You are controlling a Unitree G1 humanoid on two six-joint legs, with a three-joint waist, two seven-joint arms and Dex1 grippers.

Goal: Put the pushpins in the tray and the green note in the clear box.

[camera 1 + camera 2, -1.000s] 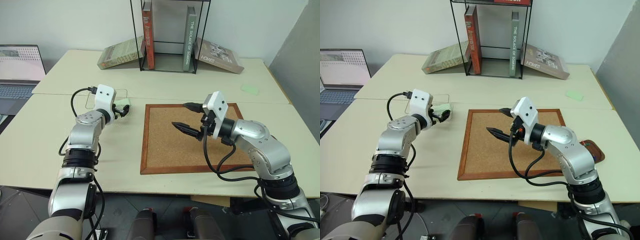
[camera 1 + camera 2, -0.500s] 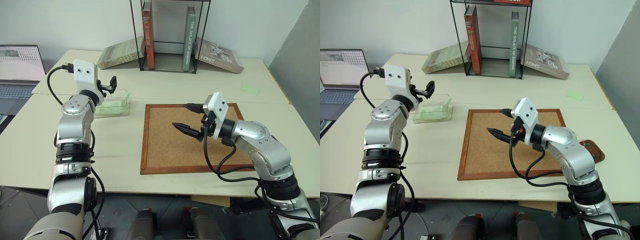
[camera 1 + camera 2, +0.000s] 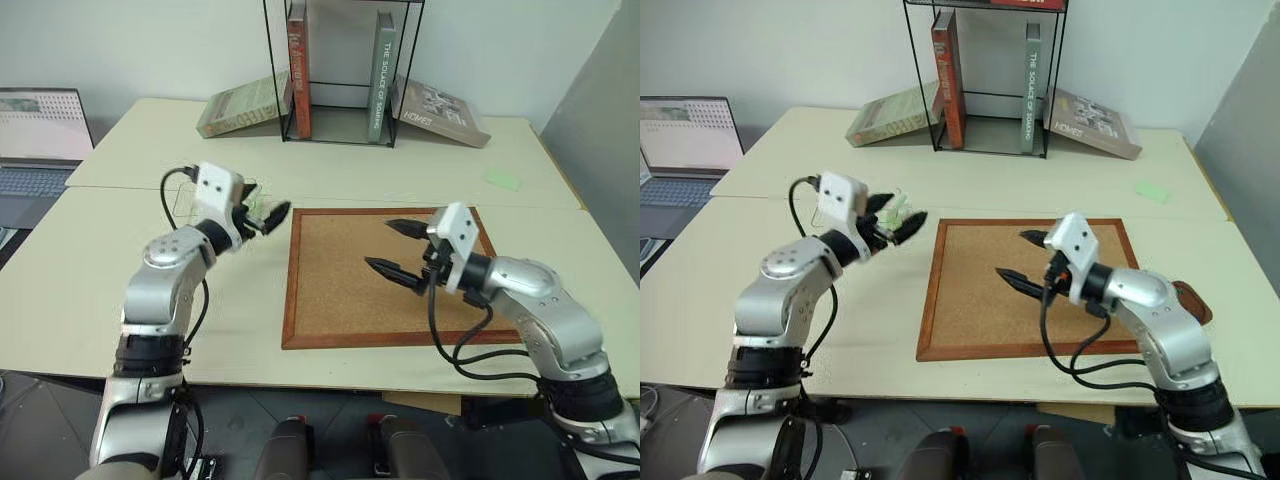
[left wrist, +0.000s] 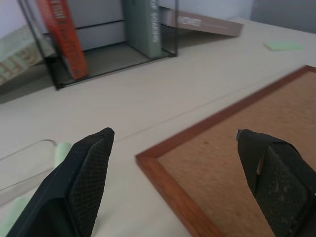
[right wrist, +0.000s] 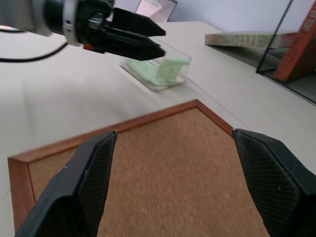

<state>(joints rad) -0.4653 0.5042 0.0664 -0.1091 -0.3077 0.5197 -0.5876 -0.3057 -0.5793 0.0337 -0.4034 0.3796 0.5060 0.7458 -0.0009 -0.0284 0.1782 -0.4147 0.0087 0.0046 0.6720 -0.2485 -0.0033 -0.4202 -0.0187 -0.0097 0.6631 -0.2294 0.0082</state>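
Note:
The clear box (image 5: 157, 74) stands on the table just off the corkboard's far left corner. The green note (image 5: 168, 68) lies inside it, one end curled up against a wall. My left gripper (image 3: 272, 215) hovers open and empty in front of the box, pointing at the corkboard's corner. Over the middle of the corkboard my right gripper (image 3: 380, 245) is open with nothing between its fingers. The dark reddish tray (image 3: 1196, 303) peeks out behind my right forearm, off the board's right edge. I cannot make out the pushpins.
The wood-framed corkboard (image 3: 335, 300) lies flat at the table's middle. A black wire rack (image 3: 340, 70) with upright books and leaning books stands at the back. A pale mint slip (image 3: 500, 179) lies far right. A laptop (image 3: 35, 130) sits far left.
My left arm rose away from the clear box, then swung down and right to the corkboard's far left corner. My right gripper drifted right and slightly down. Both stayed open.

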